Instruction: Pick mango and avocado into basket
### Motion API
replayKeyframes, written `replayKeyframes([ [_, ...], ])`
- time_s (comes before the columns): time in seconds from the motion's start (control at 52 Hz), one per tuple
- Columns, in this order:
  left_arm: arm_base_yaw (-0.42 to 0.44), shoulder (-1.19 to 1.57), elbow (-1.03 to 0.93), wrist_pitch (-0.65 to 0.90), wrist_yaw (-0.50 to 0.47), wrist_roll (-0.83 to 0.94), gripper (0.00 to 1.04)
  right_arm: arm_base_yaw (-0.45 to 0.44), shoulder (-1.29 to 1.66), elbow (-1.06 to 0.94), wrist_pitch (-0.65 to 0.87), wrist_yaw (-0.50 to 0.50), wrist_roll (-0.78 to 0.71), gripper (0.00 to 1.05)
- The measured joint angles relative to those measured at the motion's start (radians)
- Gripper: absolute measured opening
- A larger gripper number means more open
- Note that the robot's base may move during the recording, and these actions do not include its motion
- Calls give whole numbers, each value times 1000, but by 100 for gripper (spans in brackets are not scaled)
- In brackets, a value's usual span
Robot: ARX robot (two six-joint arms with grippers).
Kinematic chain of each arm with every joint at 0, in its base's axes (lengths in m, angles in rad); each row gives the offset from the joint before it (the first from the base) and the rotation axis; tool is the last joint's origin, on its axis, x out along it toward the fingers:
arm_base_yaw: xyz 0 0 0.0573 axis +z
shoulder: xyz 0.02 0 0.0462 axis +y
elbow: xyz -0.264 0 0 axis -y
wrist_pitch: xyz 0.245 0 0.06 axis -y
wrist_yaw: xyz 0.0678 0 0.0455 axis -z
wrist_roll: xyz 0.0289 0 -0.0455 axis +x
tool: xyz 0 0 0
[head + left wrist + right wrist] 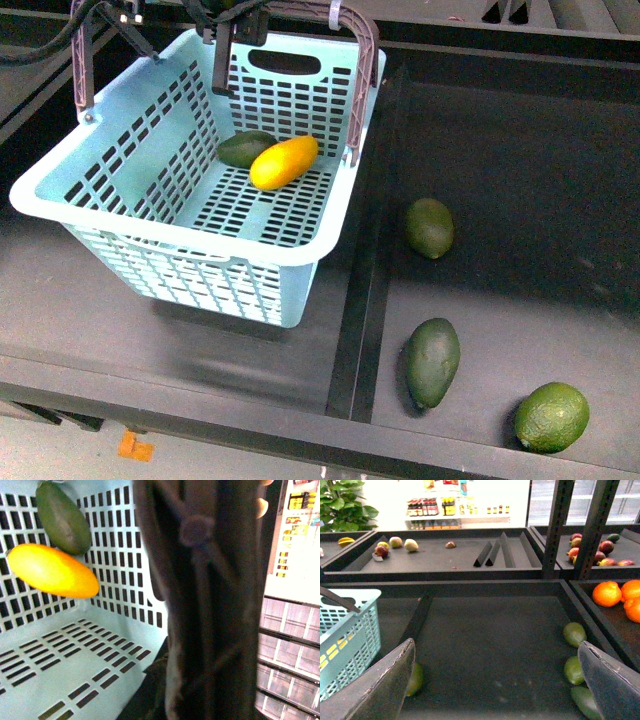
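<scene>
Both end effectors need separate accounts. On the right arm, the end effector (495,680) stands with its jaws spread wide and nothing between them, its two grey fingers (375,690) framing the dark tray floor in the right wrist view. On the left arm, the end effector shows in the front view only as dark hardware at the top edge above the basket, and in the left wrist view a blurred dark brown shape, probably one of the basket handles (210,600), fills the middle of the picture; I cannot tell whether its jaws are apart or together.

In the front view the basket (160,235) sits on the dark surface (90,330) at the left, its brown handles raised at the far side. Inside it, on the slotted floor, the mango (284,162) lies tilted, with the avocado (245,148) just behind it and touching or nearly touching. The left wrist view shows the same pair, mango (52,571) and avocado (62,517), close together against the lattice.

Beside the basket, past a raised divider (362,290), a dark tray (530,150) holds three loose fruits: a dark green oval fruit (430,227) near the middle, a second dark green oval fruit (432,361) nearer the front, and a brighter green round fruit (551,417) at the front right corner. All three lie well apart from the basket.

The right wrist view also shows oranges (620,595) in a neighbouring tray and green fruits (575,634) along the tray's edge.
</scene>
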Motion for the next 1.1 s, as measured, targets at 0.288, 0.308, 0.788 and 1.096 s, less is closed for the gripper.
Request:
replayKeyframes([
  [0.288,-4,-96,-104,36,-75,-63,70,0,0,0,0,0,0,96],
  [0.308,-4,-109,-117,43,-80,-73,73,0,0,0,0,0,0,96],
  [0.788,-4,-384,-364,12,-143,-100,97,0,0,0,0,0,0,96],
  [1.096,134,-659,-1017,1002,5,1420,33,0,0,0,0,0,0,96],
])
